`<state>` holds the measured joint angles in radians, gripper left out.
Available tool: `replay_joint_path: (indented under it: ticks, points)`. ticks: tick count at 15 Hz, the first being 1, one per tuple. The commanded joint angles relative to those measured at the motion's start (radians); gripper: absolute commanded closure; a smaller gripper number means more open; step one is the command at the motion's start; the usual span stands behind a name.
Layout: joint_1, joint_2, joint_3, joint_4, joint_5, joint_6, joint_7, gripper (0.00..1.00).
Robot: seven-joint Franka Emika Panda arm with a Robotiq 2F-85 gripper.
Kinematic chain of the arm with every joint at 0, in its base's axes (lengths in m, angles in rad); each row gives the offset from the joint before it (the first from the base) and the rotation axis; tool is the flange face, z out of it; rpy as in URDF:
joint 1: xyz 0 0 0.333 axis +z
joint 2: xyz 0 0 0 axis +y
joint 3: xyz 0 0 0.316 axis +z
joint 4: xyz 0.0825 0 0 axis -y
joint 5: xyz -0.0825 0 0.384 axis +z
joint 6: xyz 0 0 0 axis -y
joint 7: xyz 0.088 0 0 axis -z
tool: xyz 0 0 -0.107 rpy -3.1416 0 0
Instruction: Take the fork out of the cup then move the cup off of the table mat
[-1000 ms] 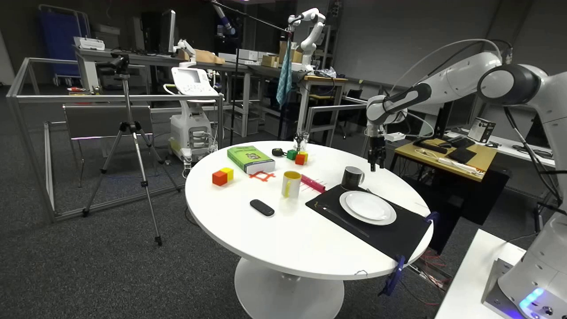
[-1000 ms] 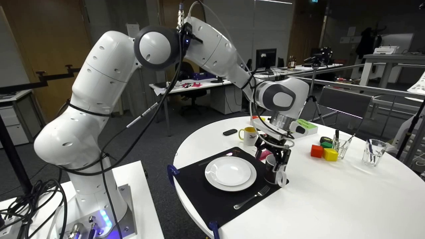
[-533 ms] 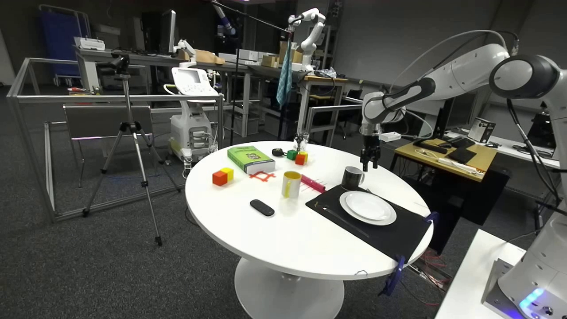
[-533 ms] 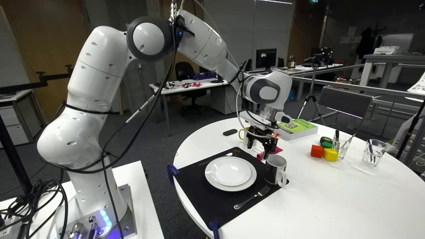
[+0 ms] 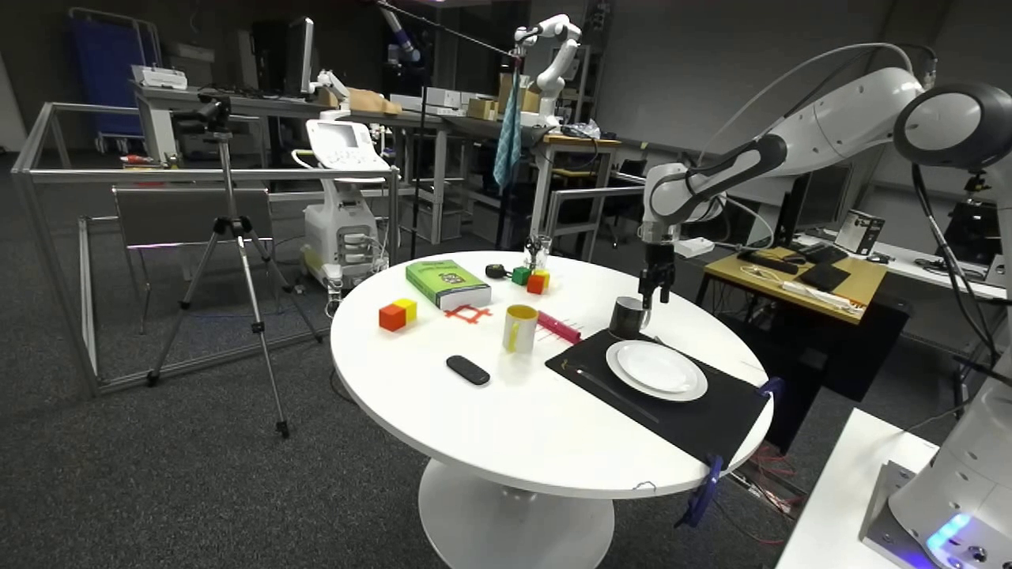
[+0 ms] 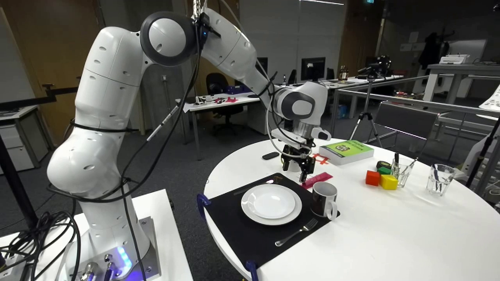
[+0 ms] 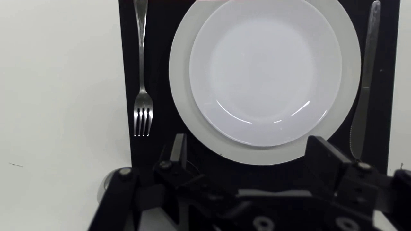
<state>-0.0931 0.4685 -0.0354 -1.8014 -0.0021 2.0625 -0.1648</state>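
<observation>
The black cup (image 5: 627,318) stands upright on a far corner of the black table mat (image 6: 234,218); it also shows in an exterior view (image 6: 321,205), with its white handle. In the wrist view only a sliver of the cup (image 7: 101,192) shows behind the gripper's linkage. The silver fork (image 6: 297,233) lies flat on the mat beside the white plate (image 6: 271,201), outside the cup; the wrist view shows the fork (image 7: 143,99) too. My gripper (image 6: 293,175) is open and empty in the air, above and beside the cup. Its fingers (image 7: 247,138) are wide apart near the plate's edge.
A knife (image 7: 366,86) lies on the mat. A yellow-white mug (image 5: 520,330), a pink strip (image 6: 317,180), a green book (image 6: 347,151), coloured blocks (image 6: 373,178) and two glasses (image 6: 439,179) stand on the round white table. Blue clamps (image 6: 202,203) grip the mat at the table edge.
The gripper has moved away from above the cup, leftward in both exterior views, towards the mat's knife side. It stays open. The cup, fork and mat have not moved.
</observation>
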Motion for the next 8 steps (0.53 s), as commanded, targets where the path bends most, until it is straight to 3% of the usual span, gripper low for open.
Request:
replay_joint_path:
  ticks: [1,8]
  points:
    - [-0.001,-0.009,0.002,-0.008,-0.001,-0.001,0.001,0.0]
    - [-0.005,0.015,-0.005,0.003,0.005,0.013,0.02,0.0]
